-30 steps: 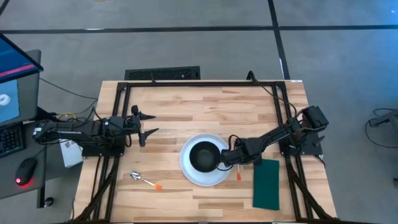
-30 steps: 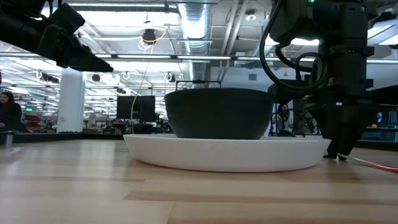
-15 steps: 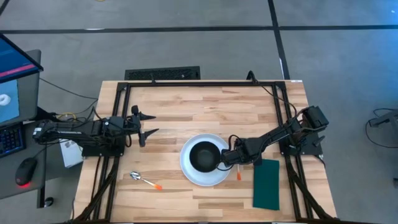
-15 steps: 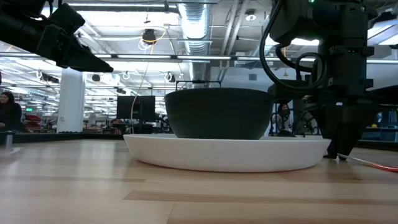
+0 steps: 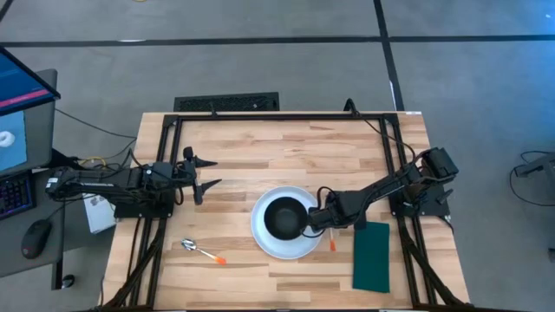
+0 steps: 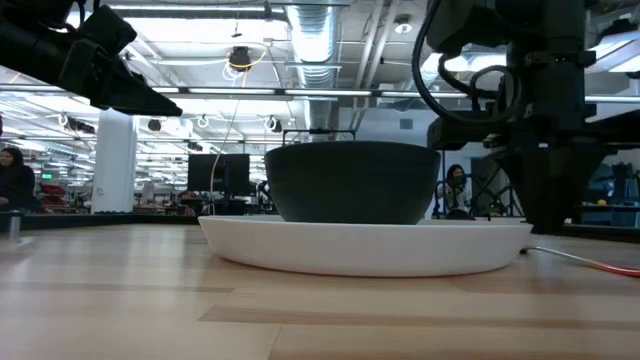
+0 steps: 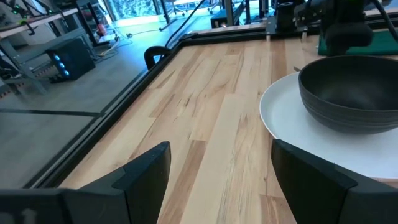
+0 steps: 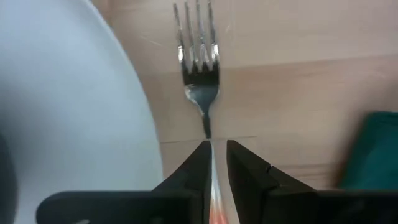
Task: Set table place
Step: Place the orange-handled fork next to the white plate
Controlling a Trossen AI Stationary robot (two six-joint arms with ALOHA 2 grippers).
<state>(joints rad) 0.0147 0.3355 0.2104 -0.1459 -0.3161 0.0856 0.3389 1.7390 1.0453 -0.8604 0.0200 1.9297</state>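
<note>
Beside white plate [image 8: 68, 93], silver four-tined fork [image 8: 199, 68], flat

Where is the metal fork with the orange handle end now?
In the high view, the metal fork lies between the large white plate and the dark green napkin, under the right gripper.

Plate [image 5: 284, 246]: plain white. Bowl [image 5: 283, 217]: matte black. Napkin [image 5: 371, 256]: dark green, no pattern. Fork [image 8: 200, 68]: bright metal tines and neck, orange handle end. Spoon [image 5: 201, 251]: metal, orange handle end. Bench [image 5: 286, 147]: light wood in lengthwise planks, black frame. Both arms and their fingers [image 7: 144, 174]: black.
</note>
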